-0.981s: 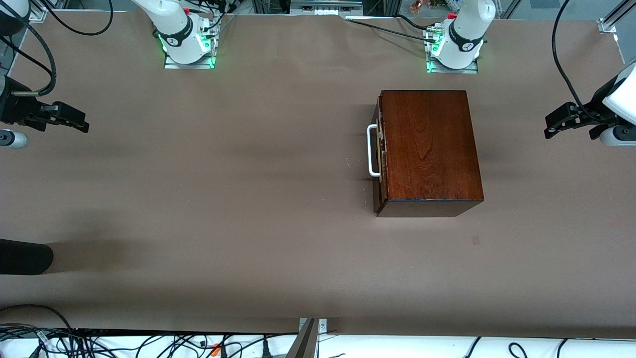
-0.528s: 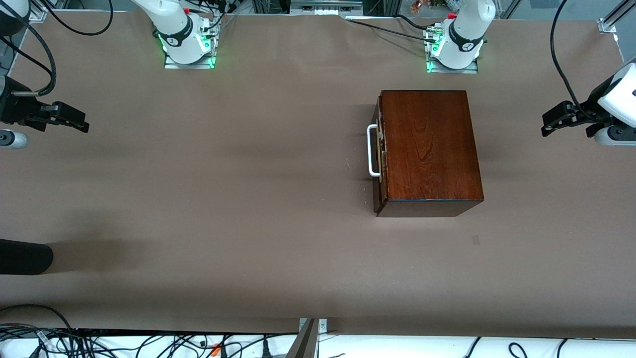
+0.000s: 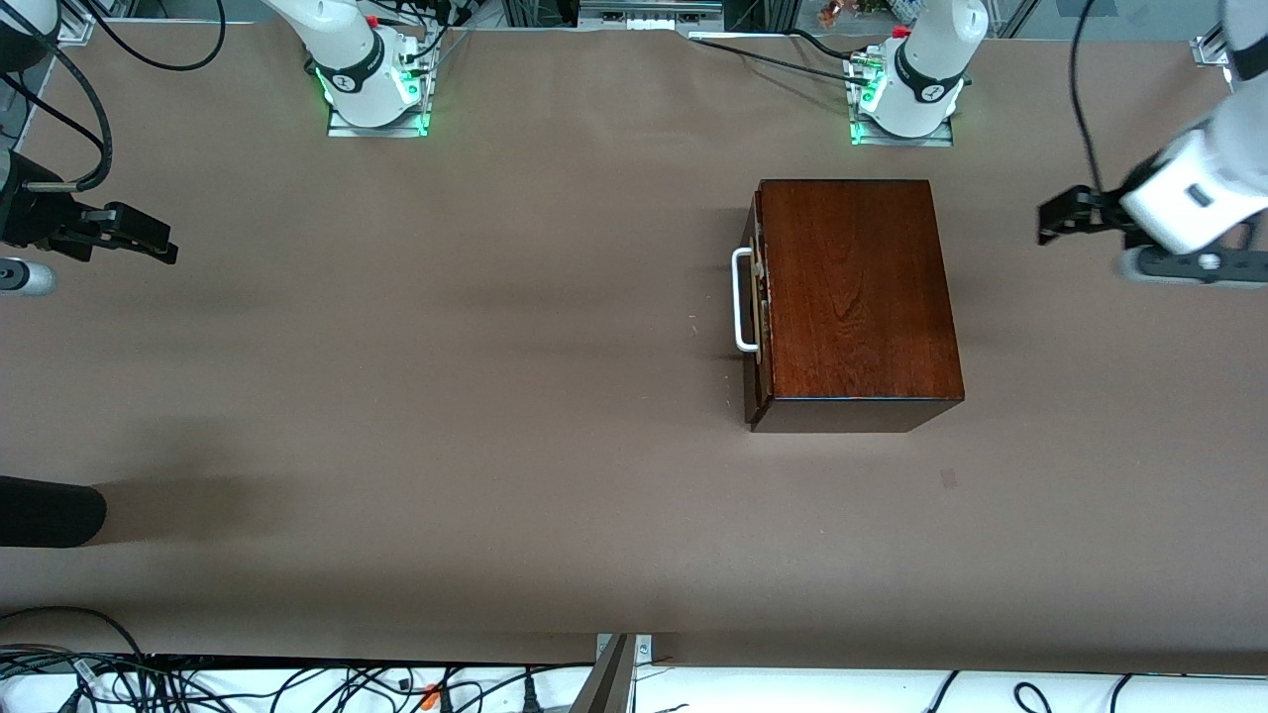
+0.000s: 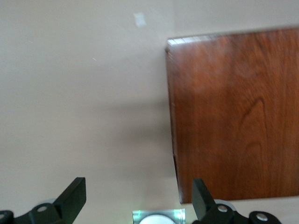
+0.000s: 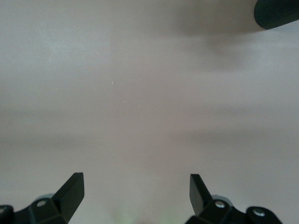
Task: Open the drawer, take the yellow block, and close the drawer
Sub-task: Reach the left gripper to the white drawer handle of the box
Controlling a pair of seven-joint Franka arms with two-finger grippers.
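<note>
Hovering over bare table, left hand [image 3: 1052, 216] spread, right hand [image 3: 149, 241] spread, drawer [image 3: 757, 307] shut, contents hidden.

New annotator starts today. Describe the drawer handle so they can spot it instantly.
Find the dark red-brown wooden box, the only large thing on the brown table, toward the left arm's end. On its side facing the right arm's end sits the handle: a white U-shaped bar, the only white part of the box.

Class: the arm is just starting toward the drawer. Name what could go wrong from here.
1. The left gripper hangs at the box's closed end, while the handle faces the right arm's end; reaching over risks hitting the box.
2. The box stands loose on the table; pulling the handle could drag it.
</note>
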